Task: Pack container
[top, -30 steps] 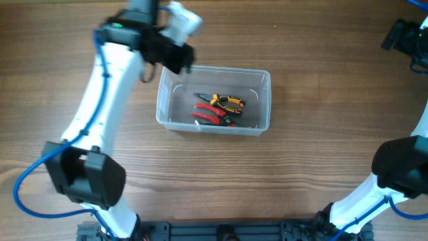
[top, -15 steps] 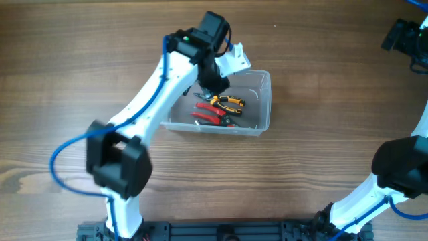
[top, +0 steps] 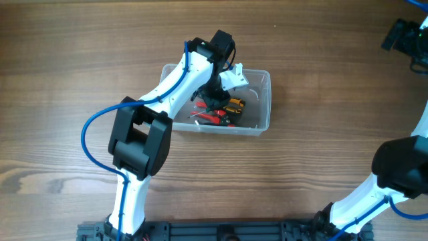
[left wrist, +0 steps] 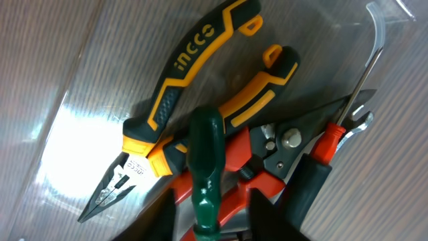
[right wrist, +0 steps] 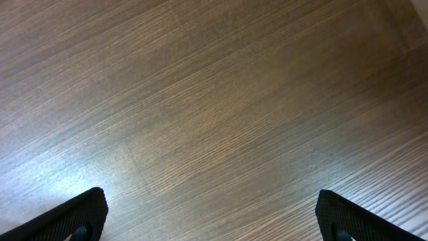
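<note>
The clear plastic container (top: 264,100) stands mid-table. My left gripper (top: 217,99) reaches down into it. In the left wrist view its fingers (left wrist: 211,211) stand apart on either side of a green-handled screwdriver (left wrist: 204,154), with a gap on each side. The screwdriver lies on red-handled cutters (left wrist: 235,155) beside yellow-and-black pliers (left wrist: 200,73), which also show in the overhead view (top: 235,103). A red-handled screwdriver (left wrist: 329,140) lies to the right. My right gripper (right wrist: 212,221) is open and empty above bare wood.
The right arm's wrist (top: 403,35) sits at the far right back corner of the table. The left arm (top: 175,90) crosses the container's left wall. Wood tabletop (top: 321,161) lies all around.
My left arm swung from outside the container's back left corner to over it, then lowered the gripper among the tools. The right arm has not moved.
</note>
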You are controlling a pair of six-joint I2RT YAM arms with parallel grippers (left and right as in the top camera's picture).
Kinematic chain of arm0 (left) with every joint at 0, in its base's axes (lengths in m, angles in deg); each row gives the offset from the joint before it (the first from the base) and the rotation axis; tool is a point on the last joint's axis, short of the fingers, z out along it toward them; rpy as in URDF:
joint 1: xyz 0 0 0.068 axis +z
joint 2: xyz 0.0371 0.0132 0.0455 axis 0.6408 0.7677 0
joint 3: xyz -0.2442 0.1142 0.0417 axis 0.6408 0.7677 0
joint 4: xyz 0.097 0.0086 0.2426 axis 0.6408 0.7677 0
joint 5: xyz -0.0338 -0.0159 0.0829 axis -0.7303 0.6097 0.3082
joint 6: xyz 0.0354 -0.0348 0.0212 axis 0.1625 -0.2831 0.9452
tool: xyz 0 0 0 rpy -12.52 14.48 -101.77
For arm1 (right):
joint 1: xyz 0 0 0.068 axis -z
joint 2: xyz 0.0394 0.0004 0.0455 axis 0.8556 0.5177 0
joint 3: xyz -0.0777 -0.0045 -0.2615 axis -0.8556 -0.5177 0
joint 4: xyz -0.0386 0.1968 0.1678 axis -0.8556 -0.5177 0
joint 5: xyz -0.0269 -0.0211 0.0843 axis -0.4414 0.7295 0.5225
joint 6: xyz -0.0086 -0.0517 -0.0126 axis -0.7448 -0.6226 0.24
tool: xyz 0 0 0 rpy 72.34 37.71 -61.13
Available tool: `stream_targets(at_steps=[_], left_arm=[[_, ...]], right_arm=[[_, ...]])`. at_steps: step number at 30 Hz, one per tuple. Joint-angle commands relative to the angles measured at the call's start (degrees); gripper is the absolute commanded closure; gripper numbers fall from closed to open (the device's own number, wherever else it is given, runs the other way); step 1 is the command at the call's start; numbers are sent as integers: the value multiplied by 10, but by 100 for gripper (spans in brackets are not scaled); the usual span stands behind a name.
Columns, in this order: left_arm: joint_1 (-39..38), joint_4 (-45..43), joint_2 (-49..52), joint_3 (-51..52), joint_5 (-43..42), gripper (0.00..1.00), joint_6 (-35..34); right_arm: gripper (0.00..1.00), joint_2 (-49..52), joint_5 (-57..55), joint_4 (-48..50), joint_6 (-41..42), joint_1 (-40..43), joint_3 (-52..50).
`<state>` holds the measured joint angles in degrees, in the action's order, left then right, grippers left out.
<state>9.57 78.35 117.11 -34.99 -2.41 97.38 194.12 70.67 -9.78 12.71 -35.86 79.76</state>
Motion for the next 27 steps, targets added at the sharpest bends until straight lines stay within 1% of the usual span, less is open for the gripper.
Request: stream_targets(at_steps=[1,5,8,9,10,13,14,16,17,18,22,27], left_arm=[[-1,2,-25,-10,-27,52,0],[6,1,-68,-35,-29,52,-2],[26,-2,-110,-66,-28,51,-31],[42,-8,-132,-83,-28,50,-62],[62,-19,-153,-96,-25,49,-109],[121,-50,-198,-102,44,47,-257],[164,-54,-218,-102,80,36,-321],[206,-54,-227,-102,79,29,-344],[235,-54,-230,-102,79,18,-352],[250,-52,-230,-102,77,0,-352],[297,-40,-230,-102,64,0,-352],[313,-26,-230,-102,64,0,-352]], right_arm=[[0,-4,5,1,2,-2,3],[0,-4,5,1,2,-2,3],[0,-4,5,1,2,-2,3],[0,-4,5,1,2,-2,3],[0,-4,5,1,2,-2,3],[0,-4,5,1,2,-2,3],[0,-4,5,1,2,-2,3],[0,-4,5,1,2,-2,3],[0,-4,5,1,2,-2,3],[0,-4,5,1,2,-2,3],[0,-4,5,1,2,-2,3],[0,-4,5,1,2,-2,3]])
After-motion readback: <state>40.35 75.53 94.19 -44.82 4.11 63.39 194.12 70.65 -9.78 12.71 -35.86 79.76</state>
